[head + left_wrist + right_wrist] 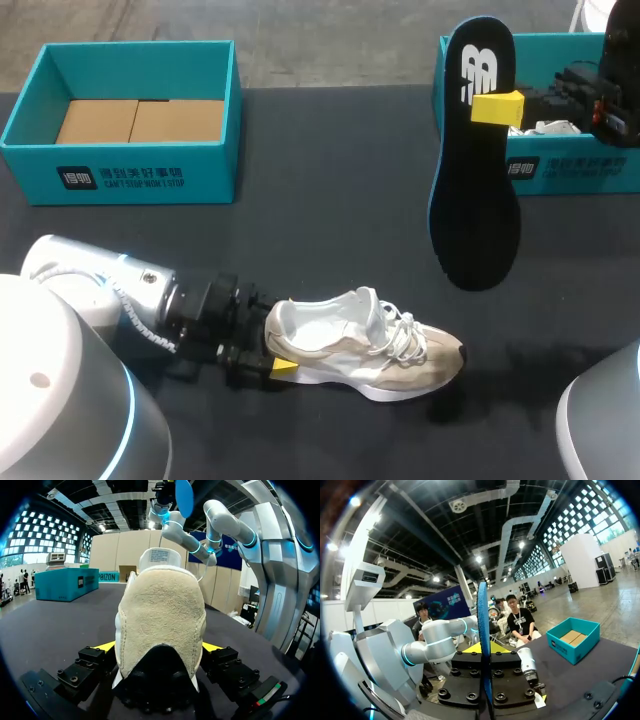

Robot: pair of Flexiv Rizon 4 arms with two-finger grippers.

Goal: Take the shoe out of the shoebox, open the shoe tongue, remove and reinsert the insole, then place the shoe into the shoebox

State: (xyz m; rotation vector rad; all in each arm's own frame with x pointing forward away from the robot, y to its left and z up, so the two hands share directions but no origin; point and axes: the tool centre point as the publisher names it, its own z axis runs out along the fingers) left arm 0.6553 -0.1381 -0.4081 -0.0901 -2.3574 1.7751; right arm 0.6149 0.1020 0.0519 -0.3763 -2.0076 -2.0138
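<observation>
Beige suede shoe (365, 345) rests on the dark desk (330, 160), heel clamped between the left fingers (283, 366). Right fingers (497, 107) pinch the black insole (475, 200), white logo showing, aloft beside the white-lettered teal shoebox (575, 172).

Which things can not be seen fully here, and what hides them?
Head view: inside of the right shoebox, covered by the right gripper and cut by the edge.
Left wrist view: toe and laces of the shoe, behind its heel.
Right wrist view: faces of the insole, seen edge-on.
</observation>
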